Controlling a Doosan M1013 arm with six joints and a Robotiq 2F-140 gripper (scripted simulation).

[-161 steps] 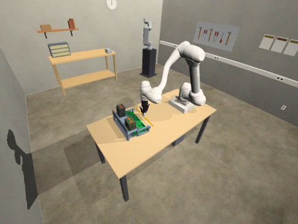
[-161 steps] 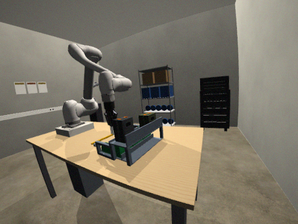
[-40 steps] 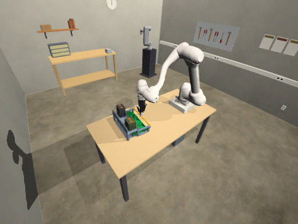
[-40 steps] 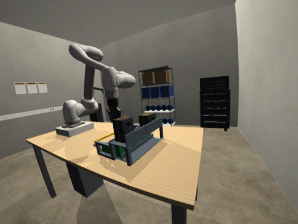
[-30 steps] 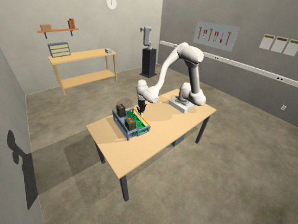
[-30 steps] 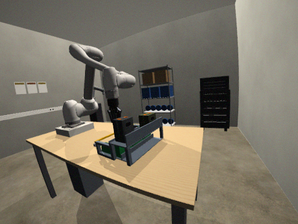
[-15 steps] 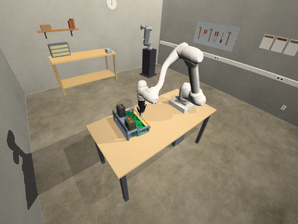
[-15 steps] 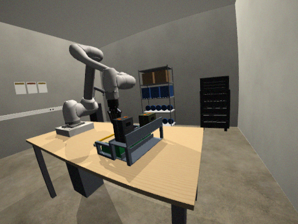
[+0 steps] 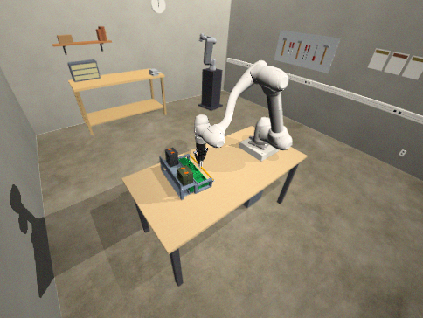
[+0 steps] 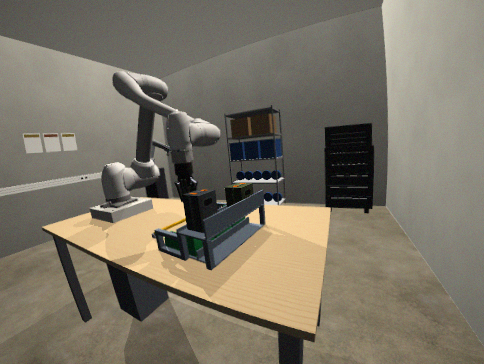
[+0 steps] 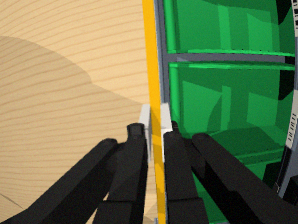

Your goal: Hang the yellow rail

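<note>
The yellow rail (image 11: 150, 70) is a long thin bar. In the wrist view it runs straight up from between my fingers, along the grey front edge of the green bins (image 11: 226, 83). My gripper (image 11: 156, 116) is shut on the yellow rail near its middle. In the top view the gripper (image 9: 201, 162) stands at the side of the bin rack (image 9: 185, 175) toward the robot base, with the rail showing as a thin yellow line along that side. In the exterior view the gripper (image 10: 184, 187) is behind the rack (image 10: 212, 227). The hooks and their end plates are too small to make out.
Two dark boxes with orange marks (image 9: 171, 156) (image 9: 184, 176) sit on the grey rack. The robot base (image 9: 262, 146) stands on the table's far end. The table edge is near the rack's left side.
</note>
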